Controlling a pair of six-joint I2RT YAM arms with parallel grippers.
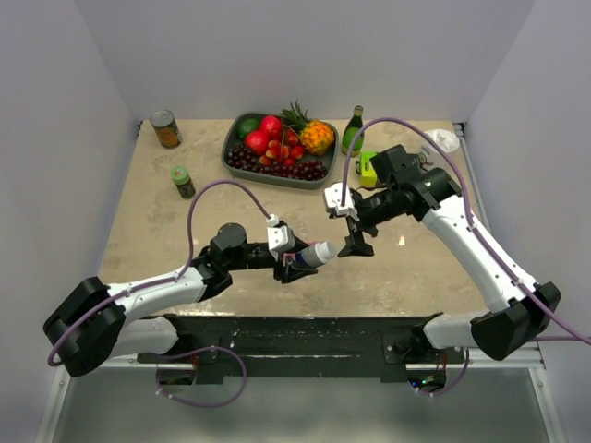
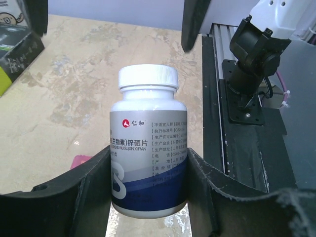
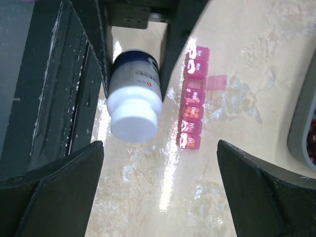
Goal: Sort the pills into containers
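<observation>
My left gripper (image 2: pixel 148 165) is shut on a white pill bottle (image 2: pixel 148 143) with a blue band and its white cap (image 2: pixel 148 77) on, held tilted above the table. In the top view the bottle (image 1: pixel 320 253) points right, toward my right gripper (image 1: pixel 355 243). The right gripper (image 3: pixel 159 148) stands open with wide jaws just past the cap (image 3: pixel 134 117), touching nothing. The containers (image 3: pixel 192 98) are a pink strip lying on the table beside the bottle. One lid (image 3: pixel 216 82) is flipped open, and orange pills (image 3: pixel 193 112) show in one compartment. The left wrist view catches only a pink corner (image 2: pixel 79 161).
A grey tray of fruit (image 1: pixel 325 175) sits at the back centre with a green bottle (image 1: pixel 353 129) and a yellow-green box (image 1: pixel 367 166) to its right. A can (image 1: pixel 166 129) and a green-capped jar (image 1: pixel 183 182) stand at the back left. The black frame rail (image 2: pixel 247 118) runs along the near edge.
</observation>
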